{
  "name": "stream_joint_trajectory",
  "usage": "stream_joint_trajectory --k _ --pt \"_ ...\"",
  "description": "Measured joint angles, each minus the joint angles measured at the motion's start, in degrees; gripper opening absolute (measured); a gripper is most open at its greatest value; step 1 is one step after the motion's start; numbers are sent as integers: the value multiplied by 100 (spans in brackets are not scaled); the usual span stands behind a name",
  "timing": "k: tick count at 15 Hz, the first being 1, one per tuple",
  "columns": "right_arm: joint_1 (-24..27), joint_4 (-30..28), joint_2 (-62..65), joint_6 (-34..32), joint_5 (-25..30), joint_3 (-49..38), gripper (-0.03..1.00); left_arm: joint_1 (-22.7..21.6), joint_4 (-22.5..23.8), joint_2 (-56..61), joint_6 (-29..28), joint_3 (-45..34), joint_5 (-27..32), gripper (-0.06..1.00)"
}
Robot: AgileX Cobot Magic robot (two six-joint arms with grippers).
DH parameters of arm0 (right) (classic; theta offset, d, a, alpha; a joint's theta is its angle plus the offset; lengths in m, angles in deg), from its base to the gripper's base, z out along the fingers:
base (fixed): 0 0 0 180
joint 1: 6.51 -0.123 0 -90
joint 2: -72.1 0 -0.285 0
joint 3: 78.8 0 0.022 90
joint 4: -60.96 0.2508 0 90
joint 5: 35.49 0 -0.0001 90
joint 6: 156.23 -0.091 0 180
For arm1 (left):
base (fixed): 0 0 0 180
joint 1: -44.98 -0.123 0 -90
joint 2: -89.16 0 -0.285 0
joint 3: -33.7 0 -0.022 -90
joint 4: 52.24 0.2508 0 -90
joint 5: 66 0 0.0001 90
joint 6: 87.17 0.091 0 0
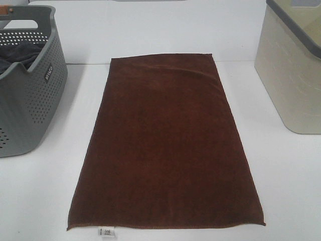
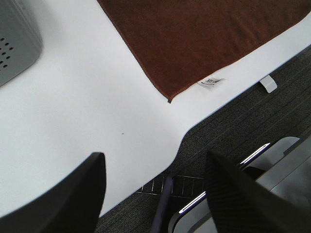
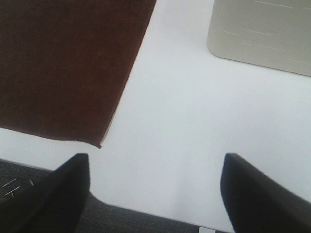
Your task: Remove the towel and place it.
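The towel (image 1: 168,145) is a large dark reddish-brown rectangle lying flat on the white table (image 1: 40,201), with a small white tag (image 1: 106,232) at its near edge. Neither arm appears in the exterior high view. In the left wrist view, my left gripper (image 2: 155,194) hangs open above the table's front edge, apart from the towel (image 2: 204,39) and its tag (image 2: 211,82). The right wrist view has my right gripper (image 3: 155,194) open wide over bare table, beside the near right corner of the towel (image 3: 63,68). Nothing is held.
A grey perforated basket (image 1: 27,80) with a dark grey cloth (image 1: 17,54) inside stands at the left. A beige bin (image 1: 293,65) stands at the right, also seen as the beige bin (image 3: 262,34). Carpet floor (image 2: 252,121) lies beyond the table's front edge.
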Motion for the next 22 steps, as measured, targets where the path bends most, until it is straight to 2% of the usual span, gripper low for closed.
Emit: stream_joint_trajectory --k 7,9,11,13,15,18,22 --pt "0 0 0 0 0 0 71 -11 0 0 17 0 11 57" --pt "0 0 0 0 0 0 71 -269 0 0 17 0 17 57" --pt "218 0 0 0 0 0 71 -699 0 132 17 0 17 57" --pt "802 0 0 0 0 0 71 -1169 0 619 17 0 17 57" --pt "1203 0 6 0 0 0 71 -1444 6 1375 17 0 23 57" --pt "1261 6 413 0 0 0 71 -1478 6 2343 23 0 23 57" --pt "1261 6 1209 0 0 0 71 -1478 17 2510 23 -6 29 57"
